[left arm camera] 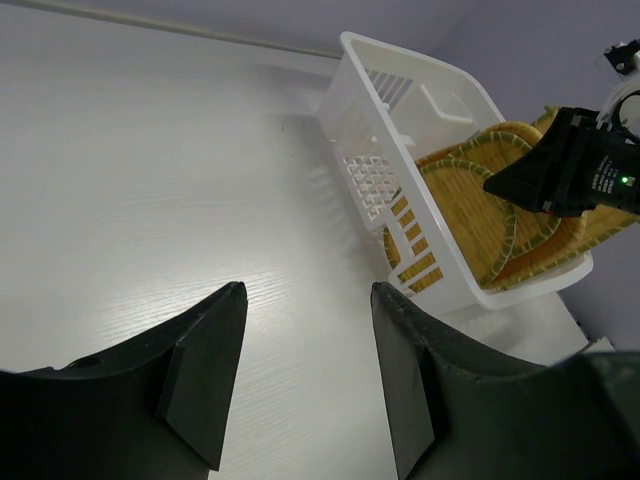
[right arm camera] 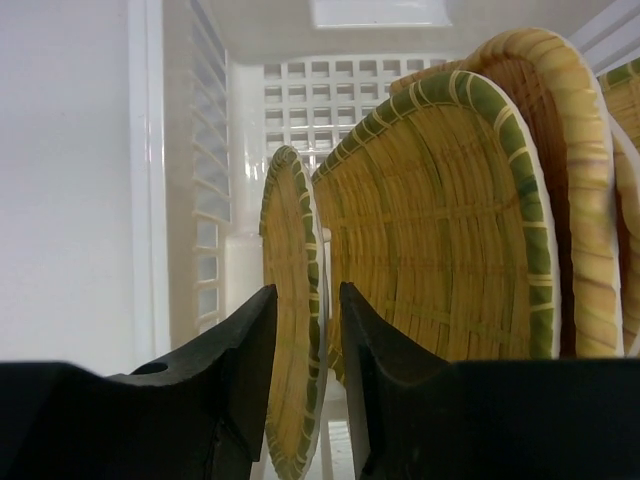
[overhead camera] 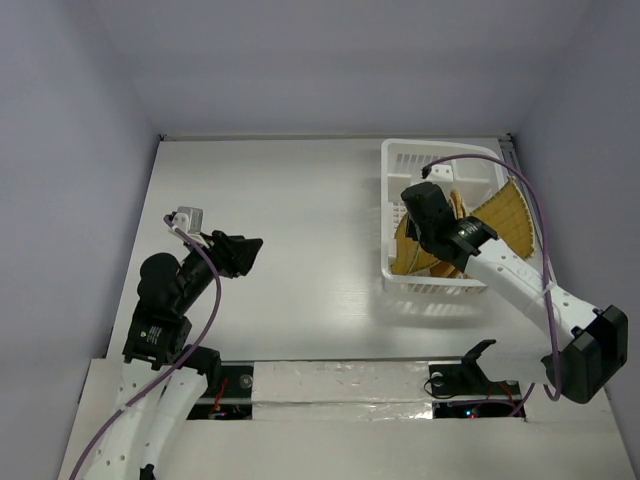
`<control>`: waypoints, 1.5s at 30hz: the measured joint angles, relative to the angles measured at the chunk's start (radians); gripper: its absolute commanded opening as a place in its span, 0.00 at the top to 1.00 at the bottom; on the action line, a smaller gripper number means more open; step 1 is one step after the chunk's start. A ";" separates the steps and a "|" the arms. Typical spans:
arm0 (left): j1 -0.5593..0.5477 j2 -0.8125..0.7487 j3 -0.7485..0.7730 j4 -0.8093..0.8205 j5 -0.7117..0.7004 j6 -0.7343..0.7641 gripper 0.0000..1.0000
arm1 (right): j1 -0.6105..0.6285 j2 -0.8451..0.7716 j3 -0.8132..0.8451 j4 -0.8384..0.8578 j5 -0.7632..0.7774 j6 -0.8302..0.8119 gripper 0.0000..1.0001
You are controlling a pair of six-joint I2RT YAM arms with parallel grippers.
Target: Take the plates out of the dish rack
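"Where are the plates [overhead camera: 500, 215] now?"

"All in the rack [overhead camera: 400, 160], stood on edge, over at the far right of the bench [overhead camera: 290, 210]. By the look of it, none is out yet."

"And the right hand [right arm camera: 306, 292]?"

"Down inside the rack, fingers parted either side of the end plate [right arm camera: 290, 240], the one nearest the slotted wall. I see a sliver of gap on one side, so I'd call it open around the rim, not pinching."

"How would you have it go?"

"Close square on the rim, deep enough that the woven edge can't slide out. Then lift straight up. The next plate [right arm camera: 440, 230] leans close beside it, so any sideways pull could drag that one along, or knock the end plate on the wall."

"The left hand [left arm camera: 308, 300]?"

"Open, holding nothing, hanging over the bench well apart from the rack. It could wait there to take the plate, I'd guess."
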 measured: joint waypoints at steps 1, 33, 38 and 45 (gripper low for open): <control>0.000 -0.001 0.000 0.000 0.000 0.000 0.50 | 0.000 0.005 0.000 0.000 0.002 0.001 0.70; 0.000 -0.028 0.000 -0.007 -0.021 0.000 0.49 | 0.005 -0.026 0.130 -0.106 0.107 -0.092 1.00; 0.000 -0.028 0.000 -0.007 -0.023 0.000 0.48 | 0.005 -0.065 0.212 -0.134 0.153 -0.110 1.00; 0.000 -0.029 0.000 -0.007 -0.029 -0.010 0.32 | 0.010 -0.154 0.283 -0.142 0.129 -0.119 1.00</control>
